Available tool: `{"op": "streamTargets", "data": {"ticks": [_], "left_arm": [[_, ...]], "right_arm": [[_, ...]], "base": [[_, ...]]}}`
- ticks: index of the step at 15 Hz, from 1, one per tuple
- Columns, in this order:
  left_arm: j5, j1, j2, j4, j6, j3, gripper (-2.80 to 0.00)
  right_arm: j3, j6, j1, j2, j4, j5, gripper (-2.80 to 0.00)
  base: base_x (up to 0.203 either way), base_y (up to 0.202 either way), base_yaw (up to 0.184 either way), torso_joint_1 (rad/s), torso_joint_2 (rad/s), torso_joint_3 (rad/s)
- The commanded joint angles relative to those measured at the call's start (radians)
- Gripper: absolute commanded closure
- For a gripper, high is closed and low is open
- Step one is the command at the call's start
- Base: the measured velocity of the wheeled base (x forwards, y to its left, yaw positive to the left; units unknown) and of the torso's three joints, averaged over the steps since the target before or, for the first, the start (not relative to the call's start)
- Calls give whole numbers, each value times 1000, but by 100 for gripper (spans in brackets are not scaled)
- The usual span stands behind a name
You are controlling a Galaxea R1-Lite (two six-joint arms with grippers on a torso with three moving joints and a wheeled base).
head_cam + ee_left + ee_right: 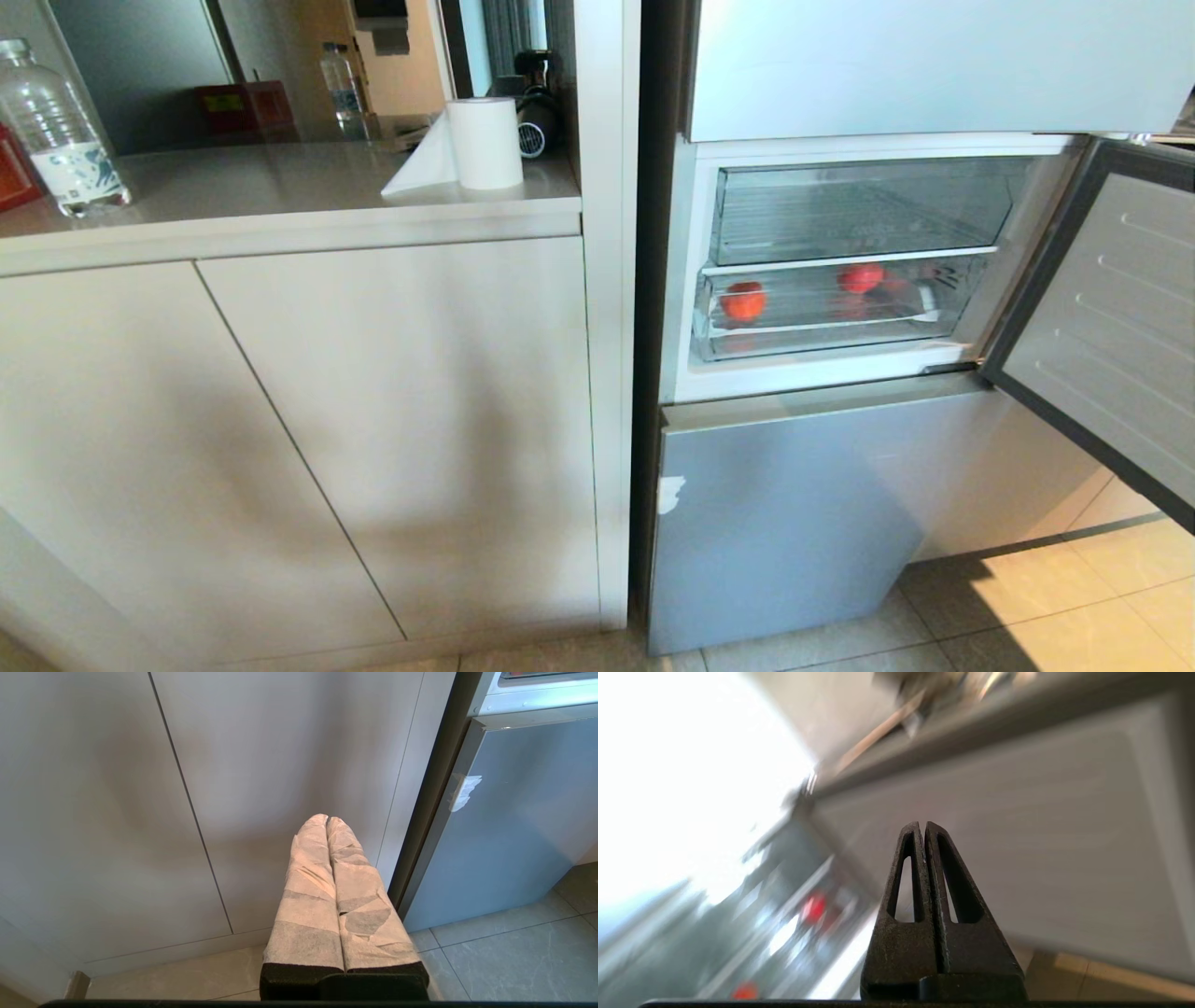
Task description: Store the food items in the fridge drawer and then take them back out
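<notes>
Two glossy red fruits lie in the fridge drawer (822,338), one at its left end (743,301) and one further back right of the middle (861,277). The drawer sits pushed into the open fridge compartment. Neither arm shows in the head view. My left gripper (328,819), wrapped in white tape, is shut and empty, low in front of the cabinet doors beside the fridge. My right gripper (923,825), black, is shut and empty, facing the inside of the open fridge door. Beside it both red fruits show as blurs in the drawer.
The fridge door (1111,327) stands open to the right. An empty clear bin (859,210) sits above the drawer, and a closed grey door (794,504) is below. Left of the fridge, a counter holds a paper roll (485,142) and a water bottle (56,131).
</notes>
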Motion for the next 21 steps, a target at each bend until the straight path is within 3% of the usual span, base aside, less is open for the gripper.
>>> {"op": "streamTargets", "data": {"ticks": [1,4,13,21], "left_arm": [[0,1,0,0,0,2,0],[0,1,0,0,0,2,0],[0,1,0,0,0,2,0],[0,1,0,0,0,2,0]], "right_arm": [[5,67,-188,27,-93,55,0],[-18,190,-358,119,-209,101,0],[-112,233,-379,565,-347,108,0],[-140,257,-396,636,-351,112,0]], "base": [[0,0,0,0,0,0],[0,0,0,0,0,0],[0,0,0,0,0,0],[0,0,0,0,0,0]]}}
